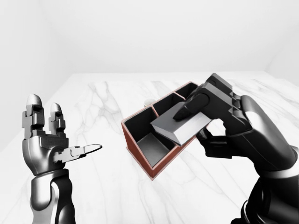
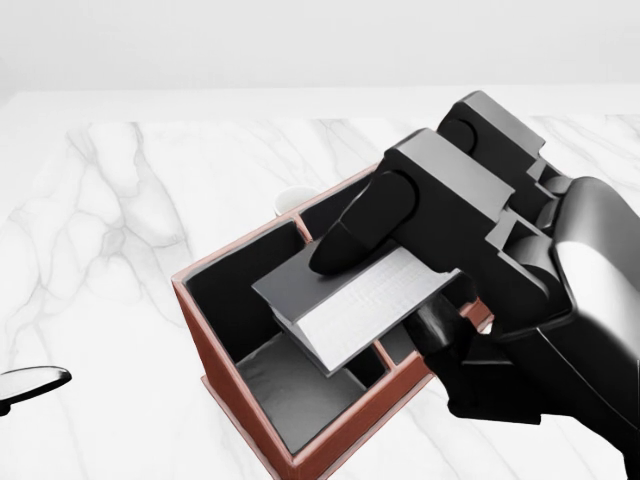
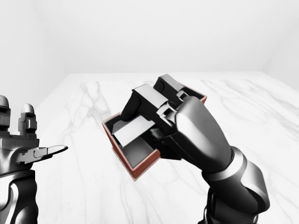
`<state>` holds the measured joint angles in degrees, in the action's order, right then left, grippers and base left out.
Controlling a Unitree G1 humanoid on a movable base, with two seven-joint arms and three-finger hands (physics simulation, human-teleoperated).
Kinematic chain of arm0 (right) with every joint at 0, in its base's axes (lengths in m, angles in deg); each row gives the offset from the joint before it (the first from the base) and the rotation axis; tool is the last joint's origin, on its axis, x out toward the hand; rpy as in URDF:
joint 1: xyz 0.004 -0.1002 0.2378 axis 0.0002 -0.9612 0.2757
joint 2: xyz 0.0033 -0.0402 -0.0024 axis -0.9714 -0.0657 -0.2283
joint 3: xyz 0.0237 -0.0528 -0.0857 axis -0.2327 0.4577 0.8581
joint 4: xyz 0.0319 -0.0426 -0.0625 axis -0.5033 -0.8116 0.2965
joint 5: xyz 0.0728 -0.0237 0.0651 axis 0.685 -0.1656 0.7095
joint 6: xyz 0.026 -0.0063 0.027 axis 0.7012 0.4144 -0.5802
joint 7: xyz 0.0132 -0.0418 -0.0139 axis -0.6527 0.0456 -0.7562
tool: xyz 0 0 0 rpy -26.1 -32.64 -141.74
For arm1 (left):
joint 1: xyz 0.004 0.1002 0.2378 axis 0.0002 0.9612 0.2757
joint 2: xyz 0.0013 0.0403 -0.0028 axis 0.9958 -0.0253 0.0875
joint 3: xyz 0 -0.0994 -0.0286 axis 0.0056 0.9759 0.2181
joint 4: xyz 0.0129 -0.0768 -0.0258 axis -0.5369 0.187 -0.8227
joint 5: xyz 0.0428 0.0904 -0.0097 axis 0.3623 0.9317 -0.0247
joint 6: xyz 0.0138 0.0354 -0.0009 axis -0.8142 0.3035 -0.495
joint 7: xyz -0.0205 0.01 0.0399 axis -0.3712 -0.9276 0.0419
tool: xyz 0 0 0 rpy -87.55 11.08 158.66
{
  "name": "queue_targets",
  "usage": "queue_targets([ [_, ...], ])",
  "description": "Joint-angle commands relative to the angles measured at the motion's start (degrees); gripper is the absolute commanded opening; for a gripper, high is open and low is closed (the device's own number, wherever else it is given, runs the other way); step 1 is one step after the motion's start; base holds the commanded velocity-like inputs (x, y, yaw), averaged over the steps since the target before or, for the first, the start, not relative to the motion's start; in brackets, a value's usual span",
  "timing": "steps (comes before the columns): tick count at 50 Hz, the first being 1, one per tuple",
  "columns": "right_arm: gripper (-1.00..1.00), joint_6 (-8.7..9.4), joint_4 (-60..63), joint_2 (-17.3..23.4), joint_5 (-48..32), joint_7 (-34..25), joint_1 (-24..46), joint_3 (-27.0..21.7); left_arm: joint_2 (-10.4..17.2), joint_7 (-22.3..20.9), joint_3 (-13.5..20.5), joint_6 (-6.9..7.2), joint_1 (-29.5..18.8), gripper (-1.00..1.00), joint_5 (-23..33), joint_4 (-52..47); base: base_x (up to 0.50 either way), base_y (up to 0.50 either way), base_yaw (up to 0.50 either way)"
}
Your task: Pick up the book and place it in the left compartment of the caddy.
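A grey book (image 2: 360,300) is held tilted just above the red-brown caddy (image 2: 190,300), which has dark compartments. My right hand (image 1: 191,125) is shut on the book, with fingers on its top cover and the thumb below it. The book's lower end hangs over the caddy's left compartment (image 1: 154,147) and it also spans a divider. Whether it touches the caddy I cannot tell. My left hand (image 1: 65,126) is open and empty, raised at the left of the left-eye view, well apart from the caddy.
The caddy stands on a white marble table (image 1: 93,186). A small white round object (image 2: 290,200) sits just beyond the caddy's far side, partly hidden. Plain white walls lie beyond the table.
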<state>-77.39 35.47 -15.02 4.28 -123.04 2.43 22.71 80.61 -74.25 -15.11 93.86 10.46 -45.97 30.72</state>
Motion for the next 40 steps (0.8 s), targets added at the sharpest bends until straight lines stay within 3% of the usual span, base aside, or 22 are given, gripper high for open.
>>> queue_targets([
  [1,-1.00,0.00,-2.47,1.30,21.22,0.00,0.90,-6.56,0.10,0.02,0.04,0.00,-0.02,1.00,-0.05,0.04,0.00,0.00,0.00],
  [18,-1.00,0.00,-12.57,2.40,35.72,0.00,-0.82,-7.99,-0.09,0.04,-0.25,0.00,0.07,1.00,0.36,-0.18,0.00,0.00,0.00],
  [40,-1.00,0.00,-25.32,0.80,33.59,0.00,-2.26,-2.02,-0.26,0.02,-0.83,0.00,0.02,1.00,1.04,0.63,0.00,0.00,0.00],
])
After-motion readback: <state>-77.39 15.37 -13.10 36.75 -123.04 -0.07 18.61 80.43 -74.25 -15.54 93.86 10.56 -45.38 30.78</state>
